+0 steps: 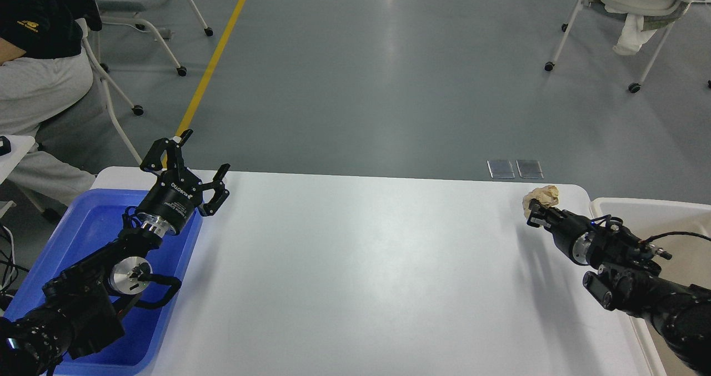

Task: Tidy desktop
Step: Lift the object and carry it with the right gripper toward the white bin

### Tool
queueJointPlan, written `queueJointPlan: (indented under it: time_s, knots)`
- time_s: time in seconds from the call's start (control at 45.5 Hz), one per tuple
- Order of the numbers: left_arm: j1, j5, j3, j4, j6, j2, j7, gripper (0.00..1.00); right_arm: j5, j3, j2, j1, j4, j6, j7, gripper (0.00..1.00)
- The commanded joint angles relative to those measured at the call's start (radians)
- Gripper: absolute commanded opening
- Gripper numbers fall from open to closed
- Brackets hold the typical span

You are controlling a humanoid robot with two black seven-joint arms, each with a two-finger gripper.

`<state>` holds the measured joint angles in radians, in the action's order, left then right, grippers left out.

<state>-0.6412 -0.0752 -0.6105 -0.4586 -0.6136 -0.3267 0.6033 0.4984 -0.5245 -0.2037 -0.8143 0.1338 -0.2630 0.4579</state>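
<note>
The white desktop (355, 265) fills the lower middle of the head view. My right gripper (536, 209) is shut on a crumpled tan paper ball (542, 196) and holds it lifted above the desktop's far right corner. My left gripper (201, 156) is open and empty, raised above the desktop's far left corner beside the blue tray (72, 242).
An off-white bin (655, 215) stands just right of the desktop. The blue tray lies at the left, under my left arm. A seated person (33, 76) and rolling chairs (627, 9) are on the grey floor beyond the table.
</note>
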Motion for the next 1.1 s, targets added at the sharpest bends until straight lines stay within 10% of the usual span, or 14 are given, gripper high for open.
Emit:
queueJointPlan:
  time_s: [0.0,0.396,0.725,1.077]
  knots:
    - [0.0,0.0,0.0,0.0,0.0,0.0,0.0,1.0,-0.143,0.262,-0.075,-0.037,0.124,0.145,0.027,0.0]
    - [0.0,0.0,0.0,0.0,0.0,0.0,0.0,1.0,-0.202,0.742,-0.419,-0.06,0.721,0.171,-0.174,0.0]
    - [0.0,0.0,0.0,0.0,0.0,0.0,0.0,1.0,-0.564,0.814,-0.54,-0.055,0.696,0.237,-0.272,0.0]
    - [0.0,0.0,0.0,0.0,0.0,0.0,0.001,1.0,-0.9,0.808,-0.576,-0.019,0.498,0.082,-0.355,0.0]
